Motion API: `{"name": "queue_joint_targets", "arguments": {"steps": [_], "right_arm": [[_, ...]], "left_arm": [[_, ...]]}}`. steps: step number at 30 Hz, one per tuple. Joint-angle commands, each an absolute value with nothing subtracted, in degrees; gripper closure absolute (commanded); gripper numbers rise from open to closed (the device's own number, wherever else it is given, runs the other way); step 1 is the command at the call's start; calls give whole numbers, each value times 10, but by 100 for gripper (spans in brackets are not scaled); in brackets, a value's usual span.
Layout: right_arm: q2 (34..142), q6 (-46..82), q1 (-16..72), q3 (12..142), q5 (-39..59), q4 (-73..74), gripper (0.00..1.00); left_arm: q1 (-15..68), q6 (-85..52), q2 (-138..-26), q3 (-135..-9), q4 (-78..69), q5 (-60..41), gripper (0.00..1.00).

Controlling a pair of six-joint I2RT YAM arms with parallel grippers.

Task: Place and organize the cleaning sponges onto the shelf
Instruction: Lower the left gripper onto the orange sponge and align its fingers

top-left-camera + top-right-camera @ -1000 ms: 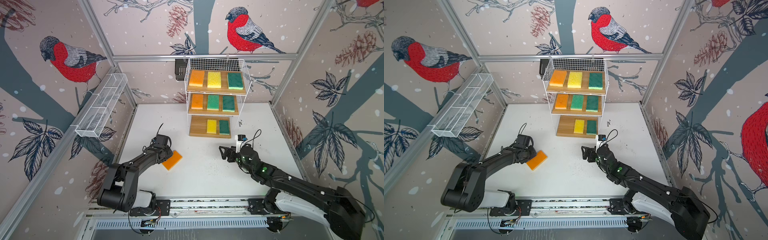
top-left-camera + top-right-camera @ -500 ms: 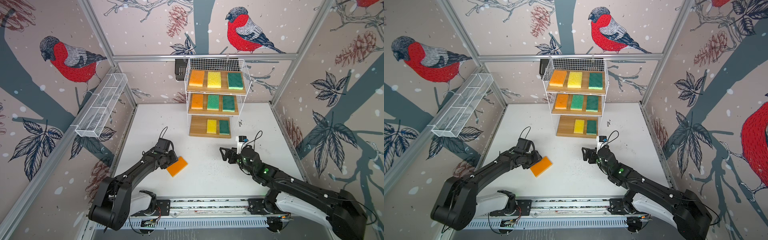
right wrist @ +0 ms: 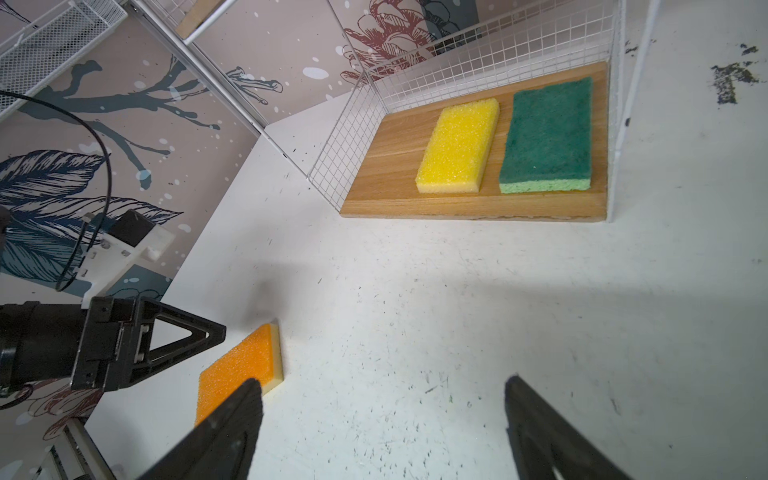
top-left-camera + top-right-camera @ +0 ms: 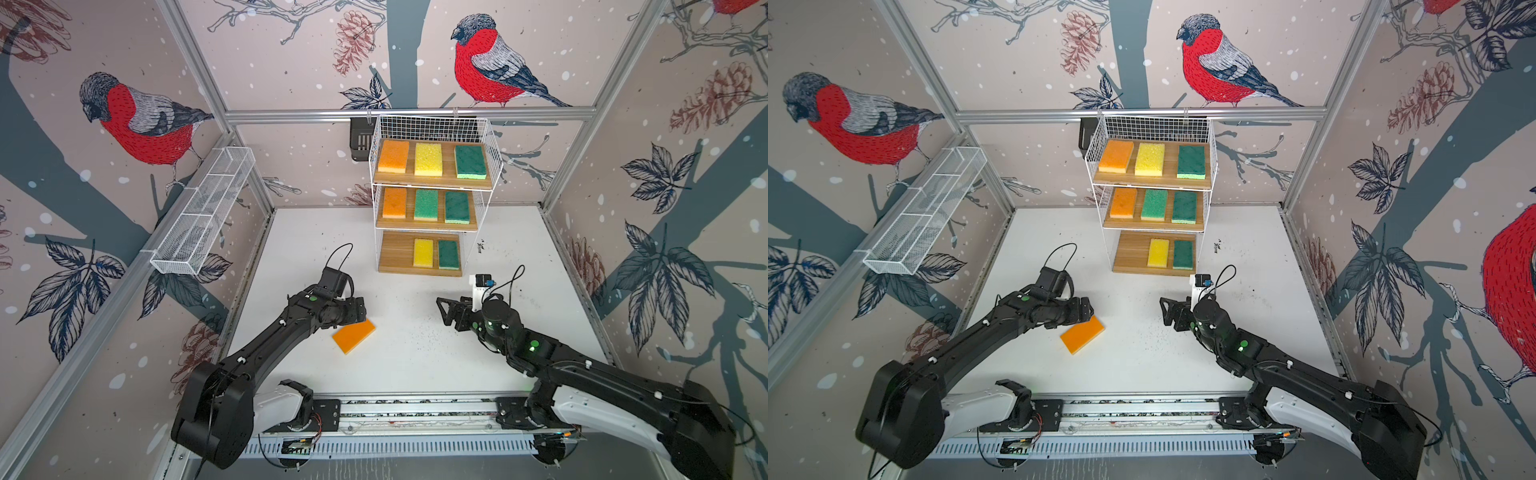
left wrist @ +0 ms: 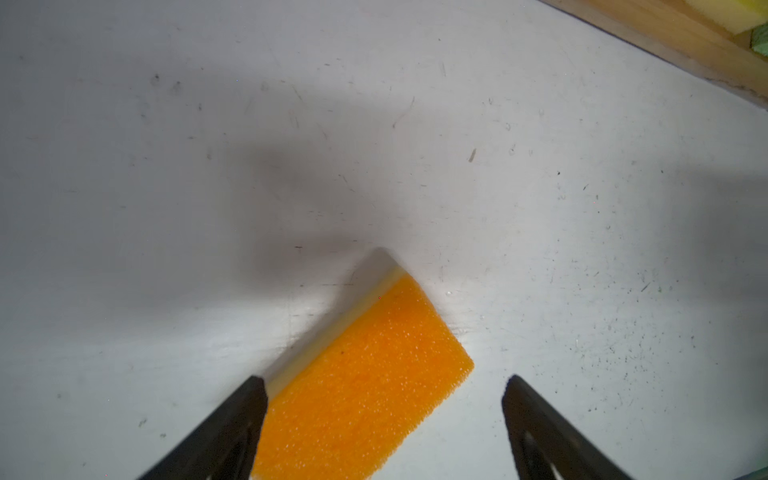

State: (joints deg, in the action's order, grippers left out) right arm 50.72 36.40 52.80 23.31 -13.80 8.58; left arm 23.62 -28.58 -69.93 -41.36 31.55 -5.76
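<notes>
On shelf (image 4: 395,254): 2 orange, 2 yellow, 4 green sponges (image 4: 470,162); table (image 4: 415,370): 1 orange sponge (image 4: 354,336); left pincer (image 5: 385,377), right pincer (image 3: 382,378): wide

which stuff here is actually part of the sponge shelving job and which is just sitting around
Part of the job:
loose orange sponge on the table
eight sponges already on the boards
shelf

Just lying about:
white mesh trough
black slotted basket
</notes>
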Motion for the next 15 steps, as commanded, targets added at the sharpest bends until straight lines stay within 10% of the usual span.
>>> {"name": "queue_joint_targets", "arguments": {"steps": [1, 15], "right_arm": [[488, 377, 533, 226, -153, 84, 9], [401, 391, 543, 193, -144, 55, 8]], "left_arm": [[271, -289, -731, -439, 366, -20, 11], [370, -372, -712, -416, 402, 47, 25]]}}
